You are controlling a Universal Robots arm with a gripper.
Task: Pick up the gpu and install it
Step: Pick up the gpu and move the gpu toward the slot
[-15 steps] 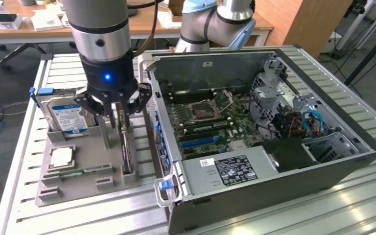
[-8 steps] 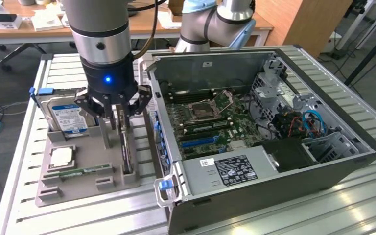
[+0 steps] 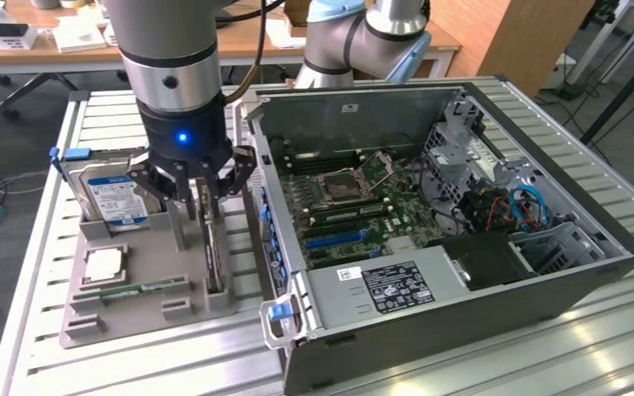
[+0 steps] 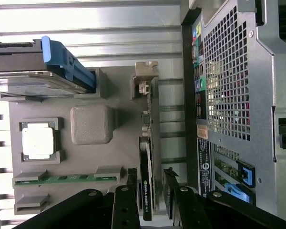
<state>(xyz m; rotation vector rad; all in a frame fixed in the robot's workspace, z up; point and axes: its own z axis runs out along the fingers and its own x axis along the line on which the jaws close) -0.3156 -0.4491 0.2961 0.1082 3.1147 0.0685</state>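
Surface [image 3: 537,363] slats lie nearest you, carrying a grey tray [image 3: 185,289] and, to the exterior view's right, an open case [image 3: 461,330]. At the tray's near end you see a memory stick [image 3: 141,290], then a CPU [image 3: 105,264]. Past them the gpu [image 3: 215,264] [image 4: 150,124] stands on edge in its tray slot, beside the case. Your end effector [image 3: 205,216] [image 4: 150,176] hangs over it, open, one finger each side of the card with a gap either way. Farther back, a hard drive [image 3: 113,198] stands in the tray.
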